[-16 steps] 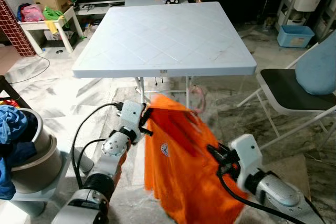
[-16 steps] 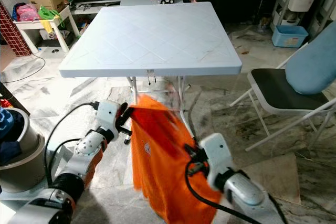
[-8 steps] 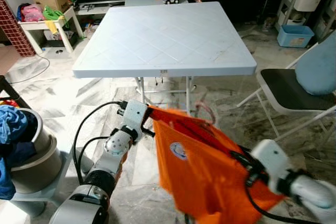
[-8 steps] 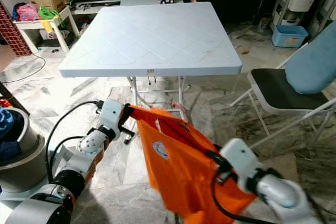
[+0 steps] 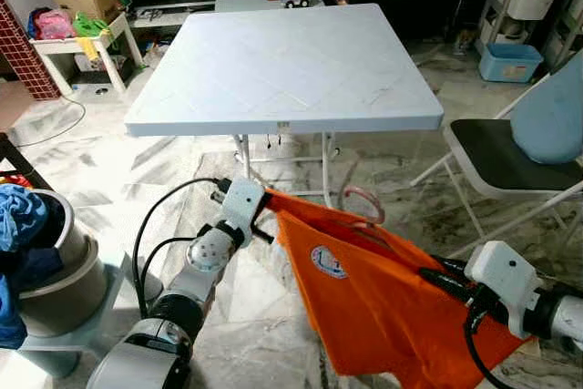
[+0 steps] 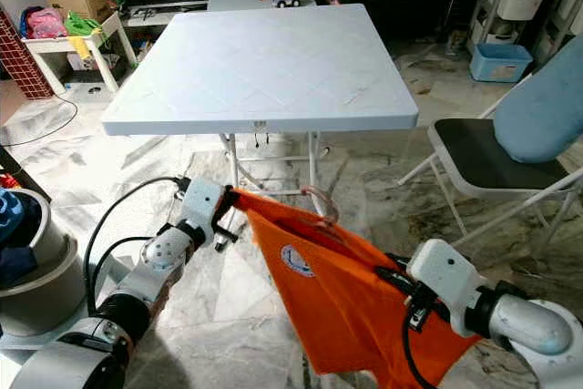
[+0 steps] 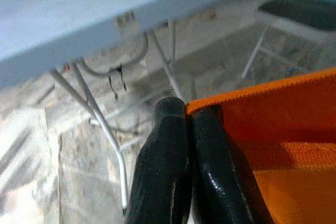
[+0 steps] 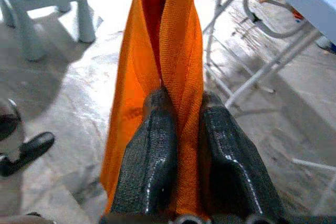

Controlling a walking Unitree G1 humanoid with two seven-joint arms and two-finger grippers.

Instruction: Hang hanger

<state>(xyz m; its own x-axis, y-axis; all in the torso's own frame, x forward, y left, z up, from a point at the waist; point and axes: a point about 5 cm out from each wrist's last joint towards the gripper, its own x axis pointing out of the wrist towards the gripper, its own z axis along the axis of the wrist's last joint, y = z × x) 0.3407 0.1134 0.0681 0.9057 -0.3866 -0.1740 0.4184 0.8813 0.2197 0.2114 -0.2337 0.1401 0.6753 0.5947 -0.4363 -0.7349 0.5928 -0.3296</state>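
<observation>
— What's different from a second ago?
— The orange shirt (image 5: 383, 298), hanging bunched then, now stretches out between the grippers.
— Which moved?
— The right gripper (image 5: 435, 276) swings out right; the pink hanger (image 5: 361, 202) hook dips slightly.

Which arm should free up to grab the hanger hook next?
Probably left. The left gripper, pinching the orange shirt corner, sits nearer the pink hanger hook. The right gripper is clamped on fabric lower, farther away.

square white plastic folding table (image 5: 287, 56) blocking straight ahead, its thin metal legs (image 5: 244, 154) crossing underneath, black-seated folding chair (image 5: 510, 163) crowding right, grey laundry bucket (image 5: 50, 271) sitting left, marble floor (image 5: 173, 157) lying open between
</observation>
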